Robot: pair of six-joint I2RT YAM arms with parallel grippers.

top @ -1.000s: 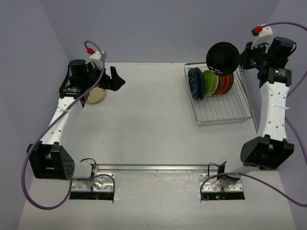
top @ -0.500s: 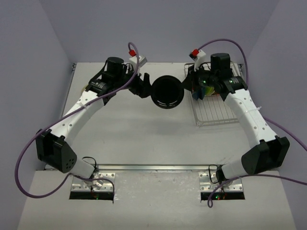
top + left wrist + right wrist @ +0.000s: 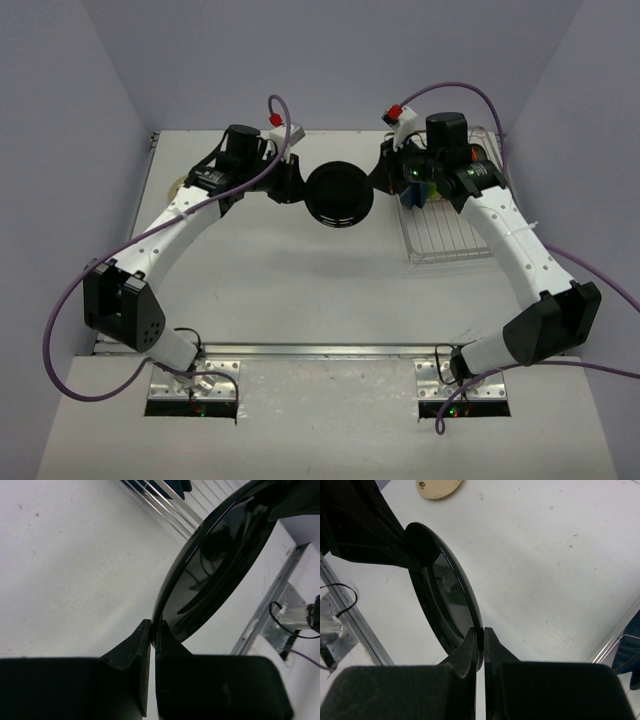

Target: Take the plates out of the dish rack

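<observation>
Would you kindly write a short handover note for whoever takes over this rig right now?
Left gripper: shut on the black plate at its rim.
Right gripper: shut on the opposite rim; the plate hangs in the air left of the dish rack.
Done: black plate is out of the rack; a cream plate lies on the table.
Left: set it down, then unload the plates in the rack.

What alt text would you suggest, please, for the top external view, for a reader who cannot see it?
A glossy black round plate is held above the white table, pinched at opposite rims by the left fingers and the right fingers. A silver wire dish rack stands at the right, partly hidden by the right arm.
</observation>
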